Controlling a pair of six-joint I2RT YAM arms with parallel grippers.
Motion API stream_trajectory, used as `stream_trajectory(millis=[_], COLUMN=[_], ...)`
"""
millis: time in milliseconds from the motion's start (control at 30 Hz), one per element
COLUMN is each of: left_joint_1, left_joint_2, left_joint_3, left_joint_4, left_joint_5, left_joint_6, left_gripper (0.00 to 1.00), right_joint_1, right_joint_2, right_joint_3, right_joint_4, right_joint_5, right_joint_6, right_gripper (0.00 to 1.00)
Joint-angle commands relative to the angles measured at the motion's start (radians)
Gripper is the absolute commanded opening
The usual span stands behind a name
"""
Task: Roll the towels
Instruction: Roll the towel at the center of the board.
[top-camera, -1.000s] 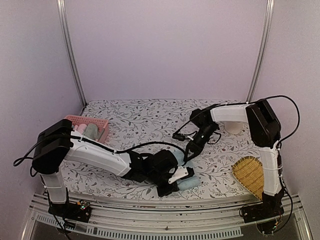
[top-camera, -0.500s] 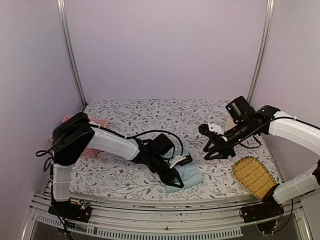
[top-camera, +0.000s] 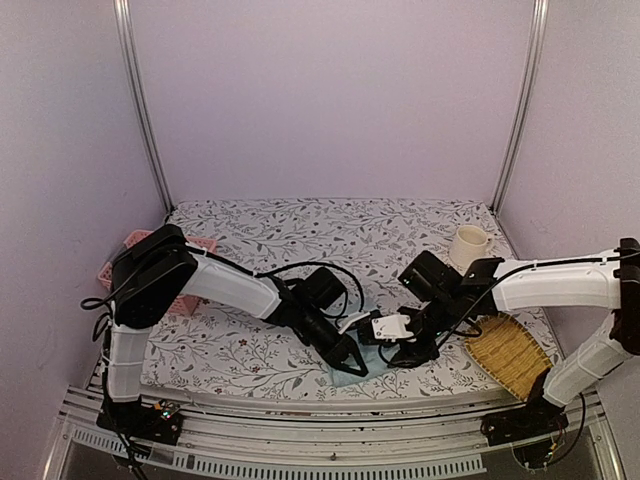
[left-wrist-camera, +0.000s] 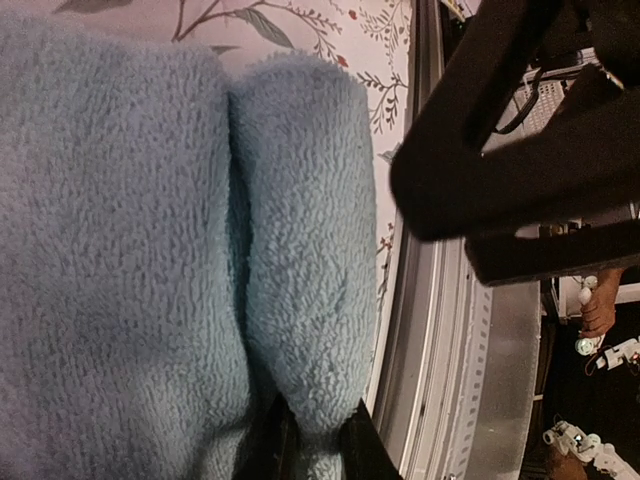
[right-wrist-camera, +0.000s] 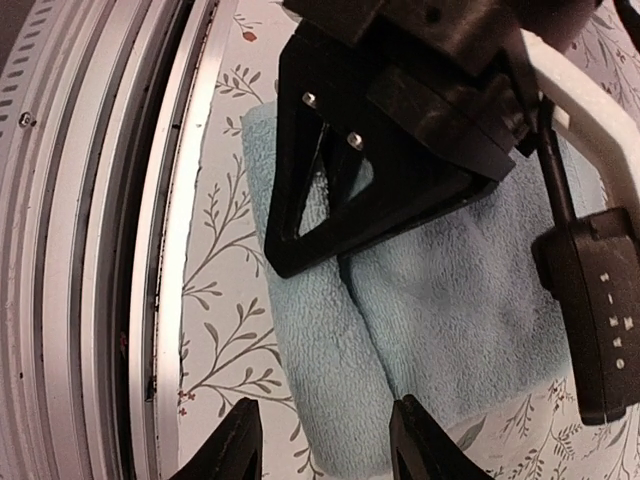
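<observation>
One light blue towel (right-wrist-camera: 430, 330), thick looped terry, is lying folded in two plump lobes at the table's (top-camera: 290, 235) near edge. Left gripper (left-wrist-camera: 315, 448) is pinching the narrower lobe, jaws nearly closed. Right gripper (right-wrist-camera: 330, 445) is hovering over the towel's end, fingers apart, gripping nothing. One cream mug (top-camera: 470, 245), one ribbed woven tray (top-camera: 505, 350).

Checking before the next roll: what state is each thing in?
Blue towel: folded, lying at the table's near edge.
Left gripper: shut on the towel's fold.
Right gripper: open, above the towel.
Mug: upright.
Basket: upright, partly hidden.
Tray: lying flat.
</observation>
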Motion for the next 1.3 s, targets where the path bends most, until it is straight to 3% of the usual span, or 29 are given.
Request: stream_trajectory(millis=[0,167,400,733,900,1067,1267], left_joint_1=[-0.003,-0.002,0.002,0.003,0.002,-0.009,-0.159], left_joint_2=[0.07,0.062,0.051,-0.118,-0.322,-0.545,-0.709], left_joint_3=[-0.04,-0.033,-0.033,-0.124,-0.245,-0.383,-0.511], left_joint_4=[-0.096,-0.105,-0.106,-0.053,0.014,0.095,0.161], left_joint_5=[-0.065,-0.071,-0.079,-0.141,-0.313,-0.57,-0.878], left_joint_6=[-0.028,-0.022,-0.013,-0.014,-0.052,-0.093,0.002], left_gripper=[0.05,0.06,0.08,0.36,0.39,0.4,0.4], right_joint_1=[0.05,0.072,0.077,0.075,0.059,0.0,-0.1], right_joint_2=[0.045,0.092,0.174,0.257,0.285,0.382,0.594], right_joint_3=[-0.023,-0.034,-0.032,-0.003,0.06,0.154,0.373], right_joint_4=[0.107,0.129,0.128,0.049,-0.071,-0.193,-0.444], right_joint_5=[0.057,0.046,0.017,-0.039,-0.161,-0.268,-0.404], right_joint_6=[-0.01,-0.017,-0.037,-0.069,-0.076,-0.094,-0.136], right_gripper=[0.47,0.45,0.33,0.07,0.04,0.04,0.04])
